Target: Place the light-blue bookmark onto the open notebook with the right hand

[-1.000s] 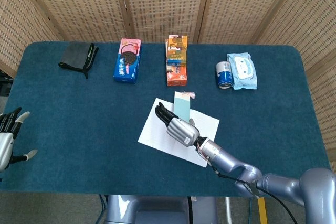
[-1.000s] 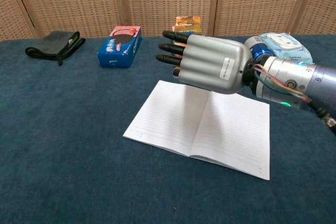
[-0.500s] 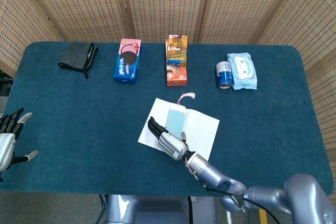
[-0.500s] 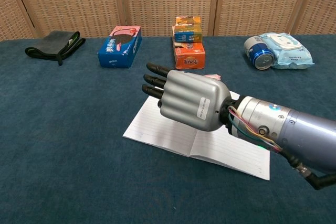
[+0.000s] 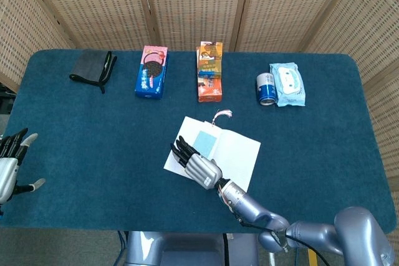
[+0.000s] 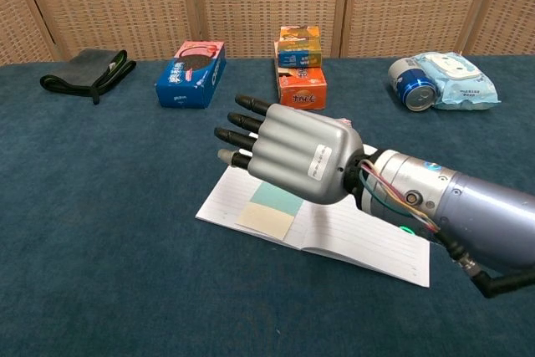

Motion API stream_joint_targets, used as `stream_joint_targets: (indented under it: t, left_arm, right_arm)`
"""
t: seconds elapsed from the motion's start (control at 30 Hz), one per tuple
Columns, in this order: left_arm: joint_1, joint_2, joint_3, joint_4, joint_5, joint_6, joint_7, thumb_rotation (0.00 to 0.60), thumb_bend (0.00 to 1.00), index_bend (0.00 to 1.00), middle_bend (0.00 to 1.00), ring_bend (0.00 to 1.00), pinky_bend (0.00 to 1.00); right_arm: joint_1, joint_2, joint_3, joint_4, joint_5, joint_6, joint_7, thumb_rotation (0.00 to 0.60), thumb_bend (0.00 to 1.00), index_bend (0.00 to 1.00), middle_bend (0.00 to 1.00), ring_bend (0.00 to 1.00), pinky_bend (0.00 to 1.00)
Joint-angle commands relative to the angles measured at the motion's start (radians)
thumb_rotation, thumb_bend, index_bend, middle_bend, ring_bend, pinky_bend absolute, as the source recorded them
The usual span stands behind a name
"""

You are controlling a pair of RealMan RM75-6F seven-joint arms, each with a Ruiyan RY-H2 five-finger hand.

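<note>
1. We see the right hand [image 6: 297, 159] raised over the near left part of the notebook [image 6: 368, 225], fingers stretched out flat and slightly apart, holding nothing.
2. From the head camera, the same right hand [image 5: 196, 164] covers the near left corner of the notebook [image 5: 240, 154], fingertips pointing toward the far left.
3. The bookmark [image 5: 204, 142] lies flat on the left page, just to the right of the fingers; its tassel [image 5: 222, 115] trails off the far edge of the notebook onto the table [image 5: 324, 147].
4. In the chest camera, the bookmark [image 6: 269, 211] shows directly under the hand: a light-blue part nearest the palm and a pale cream part closer to us. It is apart from the fingers.
5. The left hand [image 5: 12, 157] sits well off to the left at the table's edge, fingers apart and empty.
6. Well beyond the right hand stands an orange box [image 5: 210, 71], with a blue cookie box [image 5: 151, 71] to its left.
7. Farther left again lies a folded dark cloth [image 5: 92, 68].
8. Beyond the hand and to its right, a blue can [image 5: 267, 88] lies touching a pack of wipes [image 5: 287, 84].
</note>
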Motion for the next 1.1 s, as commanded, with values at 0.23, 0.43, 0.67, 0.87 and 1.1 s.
stream_joint_targets:
  t: [0.23, 0.43, 0.67, 0.87, 1.1]
  left_arm:
    - [0.001, 0.001, 0.001, 0.000, 0.001, 0.002, -0.005, 0.600, 0.00, 0.00, 0.00, 0.00, 0.00]
    - [-0.003, 0.005, 0.001, -0.001, -0.002, -0.008, -0.012, 0.600, 0.00, 0.00, 0.00, 0.00, 0.00]
    - [-0.010, 0.007, 0.001, -0.003, -0.007, -0.022, -0.013, 0.600, 0.00, 0.00, 0.00, 0.00, 0.00]
    - [-0.019, 0.009, 0.003, -0.009, -0.011, -0.041, -0.009, 0.600, 0.00, 0.00, 0.00, 0.00, 0.00]
    - [-0.017, 0.017, 0.008, -0.014, -0.001, -0.037, -0.020, 0.600, 0.00, 0.00, 0.00, 0.00, 0.00]
  right_arm:
    - [0.026, 0.101, -0.017, -0.072, -0.039, -0.052, 0.312, 0.600, 0.30, 0.00, 0.00, 0.00, 0.01]
    - [0.018, 0.203, -0.028, -0.106, -0.065, -0.055, 0.944, 0.600, 1.00, 0.10, 0.06, 0.00, 0.01]
    - [0.009, 0.278, 0.016, -0.138, 0.090, -0.151, 1.193, 0.600, 1.00, 0.13, 0.06, 0.00, 0.03]
    - [0.030, 0.310, 0.027, -0.149, 0.194, -0.249, 1.222, 0.600, 1.00, 0.13, 0.04, 0.00, 0.03]
    - [0.053, 0.275, 0.010, -0.127, 0.229, -0.274, 1.154, 0.600, 1.00, 0.13, 0.03, 0.00, 0.03]
